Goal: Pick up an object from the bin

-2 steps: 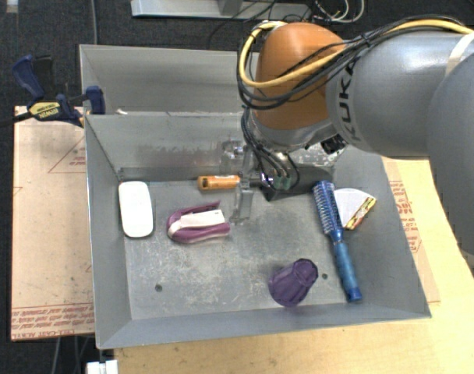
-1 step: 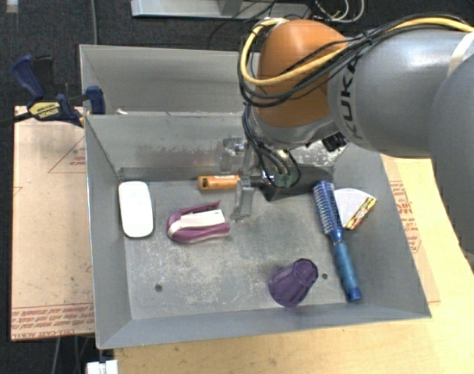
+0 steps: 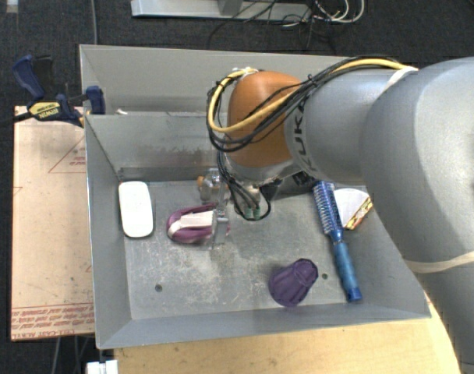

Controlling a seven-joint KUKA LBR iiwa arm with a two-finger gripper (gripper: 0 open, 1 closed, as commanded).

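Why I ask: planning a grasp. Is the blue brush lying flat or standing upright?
Lying flat. The blue brush stretches along the bin floor, bristles toward the back wall, handle toward the front.

bin (image 3: 104, 209): plain grey metal, scuffed floor | computer mouse (image 3: 136, 207): white | rounded object (image 3: 192, 226): purple with a white patch | soft lump (image 3: 292, 281): solid purple | hairbrush (image 3: 336, 244): blue handle, blue bristles | flat item (image 3: 352, 206): white with orange-brown edge | wrist cover (image 3: 256, 123): orange | cables (image 3: 214, 123): yellow and black | arm (image 3: 393, 146): grey

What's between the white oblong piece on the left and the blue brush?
Camera view: a purple-and-white object, with the end effector at its edge.
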